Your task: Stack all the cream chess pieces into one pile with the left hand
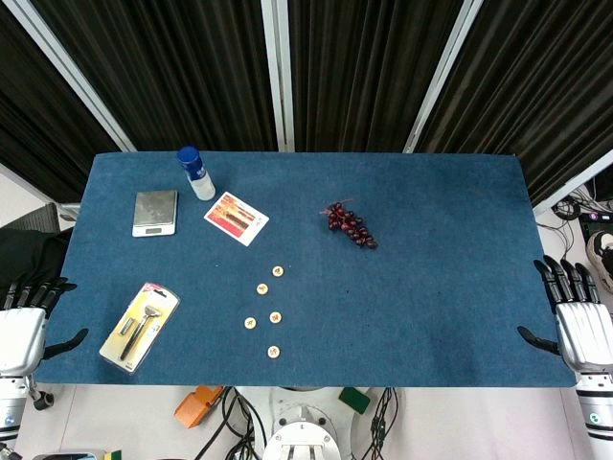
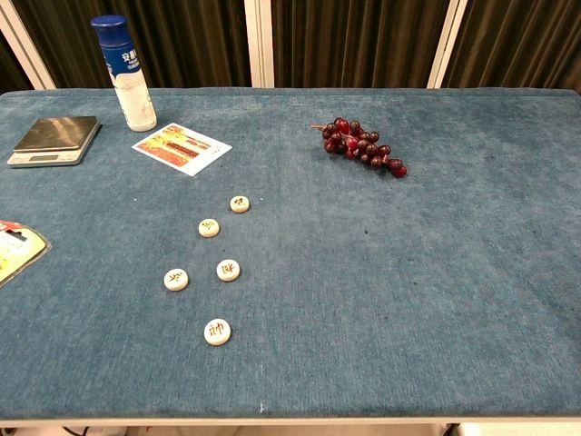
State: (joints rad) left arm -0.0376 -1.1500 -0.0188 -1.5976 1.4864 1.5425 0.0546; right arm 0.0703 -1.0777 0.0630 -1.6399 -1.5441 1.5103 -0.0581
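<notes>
No stacking begun: five cream pieces (image 1: 267, 312) lie scattered, apart, on the table's (image 1: 431, 307) near-left centre. Left hand (image 1: 24, 321) hovers empty, fingers apart, at the edge. Next: reach the nearest piece.

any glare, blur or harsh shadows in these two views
Head view: even, soft light; the small round cream chess pieces look sharp but their markings are too small to read. Chest view: markings show clearly, faint shadows under the dark red grape bunch, no obvious glare.
</notes>
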